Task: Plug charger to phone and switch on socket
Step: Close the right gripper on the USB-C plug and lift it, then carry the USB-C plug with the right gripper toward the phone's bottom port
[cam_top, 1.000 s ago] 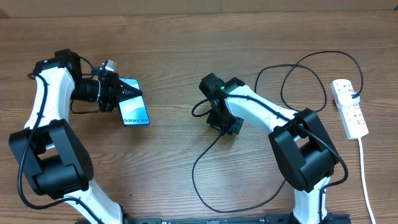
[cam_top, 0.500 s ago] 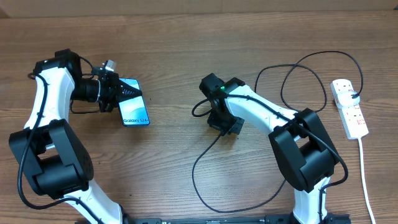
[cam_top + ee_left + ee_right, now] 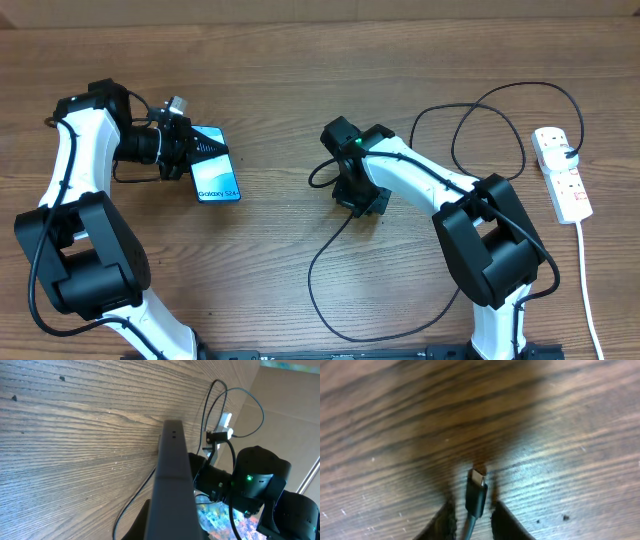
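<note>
The phone (image 3: 216, 166) lies screen-up at the left, one long side in my left gripper (image 3: 181, 141), which is shut on it. In the left wrist view the phone (image 3: 172, 485) shows as a dark edge-on bar, and the jaws themselves are mostly hidden. The charger (image 3: 318, 270) is a thin black cable looping from the socket (image 3: 563, 176) at the far right to the table's middle. Its connector tip (image 3: 477, 481) lies on the wood between the fingertips (image 3: 447, 520) of my right gripper (image 3: 472, 510), which stands open with a narrow gap on each side. From overhead, the right gripper (image 3: 362, 204) points down at the table.
The charger's black plug (image 3: 570, 153) sits in the socket's far end. A white lead (image 3: 590, 290) runs from the socket toward the front edge. Cable loops (image 3: 490, 120) lie between the right arm and the socket. The right arm (image 3: 255, 480) shows in the left wrist view.
</note>
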